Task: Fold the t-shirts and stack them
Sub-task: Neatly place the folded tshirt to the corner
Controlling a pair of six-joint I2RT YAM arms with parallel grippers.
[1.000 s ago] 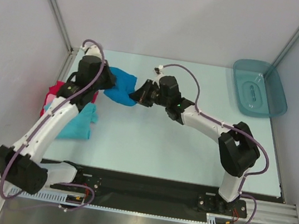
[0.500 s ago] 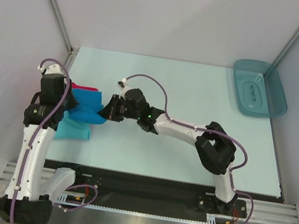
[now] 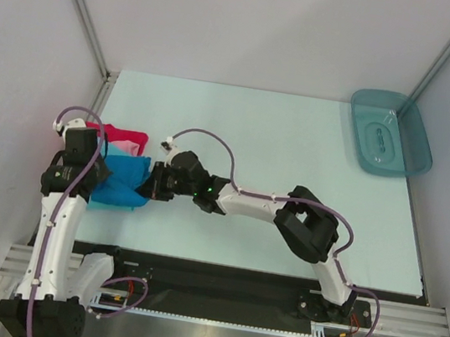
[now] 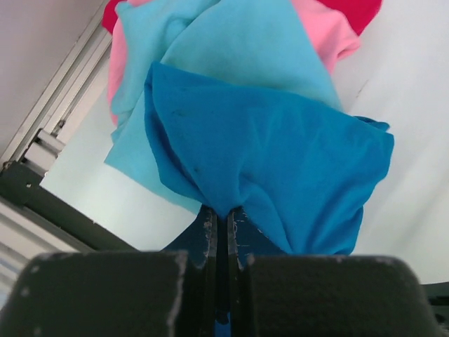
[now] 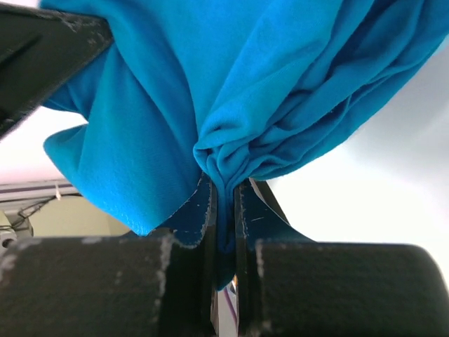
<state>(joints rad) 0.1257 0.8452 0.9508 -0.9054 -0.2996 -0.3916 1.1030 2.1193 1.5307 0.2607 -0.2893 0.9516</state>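
Table (image 3: 296,145): left claw (image 4: 219,214), right claw (image 5: 223,188) pinch t-shirt (image 4: 280,168).

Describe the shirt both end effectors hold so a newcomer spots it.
Start at the table's left edge. The blue shirt lies there, draped over the turquoise shirt, with the pink shirt and red shirt beyond; only it is deep blue.

I count four t-shirts: one blue t-shirt (image 4: 280,161), one turquoise t-shirt (image 4: 210,35), one pink t-shirt (image 4: 326,28), one red t-shirt (image 3: 120,132). One teal plastic tray (image 3: 417,138). My grippers, two: left gripper (image 4: 219,217), right gripper (image 5: 224,193).
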